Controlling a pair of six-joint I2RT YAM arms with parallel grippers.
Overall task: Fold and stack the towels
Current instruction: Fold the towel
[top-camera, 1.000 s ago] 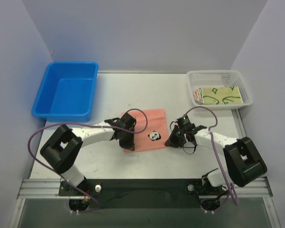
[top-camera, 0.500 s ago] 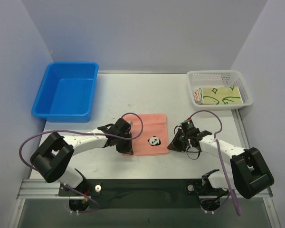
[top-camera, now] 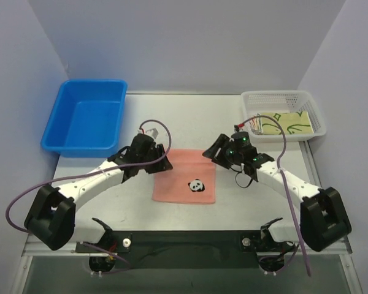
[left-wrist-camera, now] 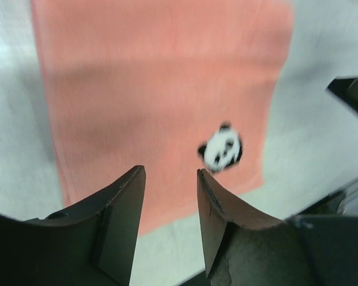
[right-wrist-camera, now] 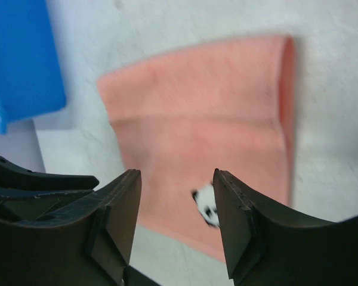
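**Overhead and wrist views, towel-folding task.** The salmon-pink towel (top-camera: pixel 184 180) lies flat on the desk (top-camera: pixel 190 116) between the two arms, with its panda patch (top-camera: pixel 197 185) facing up near the towel's near edge. The left hand (top-camera: pixel 152 160) is at the towel's far-left corner and the right hand (top-camera: pixel 219 150) at its far-right corner. This symmetric placement suits lifting one edge evenly for a fold. In each wrist view the fingers (left-wrist-camera: pixel 116 220) (right-wrist-camera: pixel 116 220) stand apart with nothing between them, and the cloth shows through the gap, so neither hand grips anything yet. A pale green towel (top-camera: pixel 291 122) already rests folded in the white basket (top-camera: pixel 282 93), probably the stacking site. The blue bin (top-camera: pixel 80 147) sits to the far left. Judged stage: fold pending, stacking to follow.
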